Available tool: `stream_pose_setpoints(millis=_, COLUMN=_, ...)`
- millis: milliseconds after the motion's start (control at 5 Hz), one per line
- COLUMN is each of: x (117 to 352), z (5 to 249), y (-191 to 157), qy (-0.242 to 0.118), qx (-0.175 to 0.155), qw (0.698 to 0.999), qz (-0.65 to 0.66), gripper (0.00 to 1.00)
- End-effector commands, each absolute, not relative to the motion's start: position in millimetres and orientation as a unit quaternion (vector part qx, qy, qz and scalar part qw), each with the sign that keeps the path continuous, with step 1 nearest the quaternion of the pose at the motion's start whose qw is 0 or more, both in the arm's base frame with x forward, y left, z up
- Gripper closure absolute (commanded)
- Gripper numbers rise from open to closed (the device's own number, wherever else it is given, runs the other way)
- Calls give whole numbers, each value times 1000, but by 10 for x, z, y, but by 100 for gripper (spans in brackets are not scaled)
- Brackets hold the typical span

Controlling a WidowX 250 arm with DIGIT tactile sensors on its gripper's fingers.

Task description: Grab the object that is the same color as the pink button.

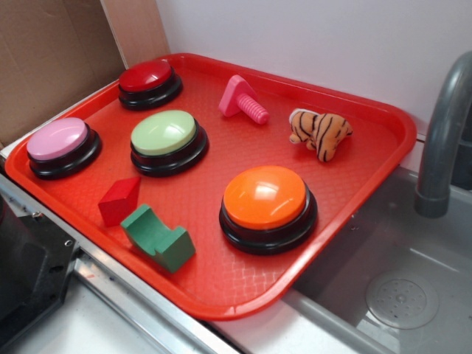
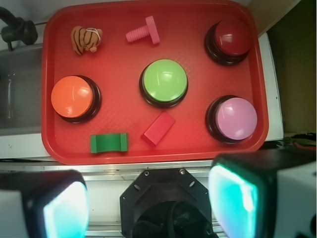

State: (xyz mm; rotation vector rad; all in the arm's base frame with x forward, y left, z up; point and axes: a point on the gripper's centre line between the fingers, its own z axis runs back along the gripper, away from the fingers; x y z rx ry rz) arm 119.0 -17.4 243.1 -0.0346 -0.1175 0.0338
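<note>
The object, a small pink toy bolt [image 1: 243,101] [image 2: 144,31], lies on its side at the back of the red tray [image 1: 372,166] [image 2: 52,74]. The pink button [image 1: 59,140] [image 2: 236,118] sits at the tray's left end in the exterior view. High above the scene and back over the tray's near edge, my gripper [image 2: 148,203] stands open with nothing between its fingers [image 2: 242,198]. It does not show in the exterior view.
Also on the tray are a dark red button [image 1: 147,77], a green button [image 1: 165,133], an orange button [image 1: 265,198], a red block [image 1: 119,199], a green block [image 1: 158,237] and a plush tiger [image 1: 319,130]. A sink [image 1: 402,295] with a grey faucet [image 1: 442,140] lies to the right.
</note>
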Motion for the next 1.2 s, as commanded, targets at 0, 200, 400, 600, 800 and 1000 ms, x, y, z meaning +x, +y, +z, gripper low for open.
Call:
stream_pose_setpoints(millis=0, x=1190, z=2431, y=-174, qy=-59, qx=-17, qw=998, qz=17, gripper=0)
stream_pose_setpoints(millis=200, x=1622, z=2361, y=-251, qy=-96, qx=-23, qw=994, qz=36, gripper=0)
stream_pose_setpoints(millis=400, x=2081, z=2183, y=-315, qy=-128, qx=-16, qw=991, qz=29, gripper=0)
stream_pose_setpoints(millis=600, x=2556, z=1882, y=-406, qy=-145, qx=3, qw=989, qz=3, gripper=0)
stream_pose_setpoints(millis=800, x=2866, z=1621, y=-414, qy=-137, qx=27, qw=990, qz=-9, gripper=0)
stream_pose_setpoints(millis=1000, x=3090, z=1349, y=-256, qy=-133, qx=46, qw=990, qz=-9, gripper=0)
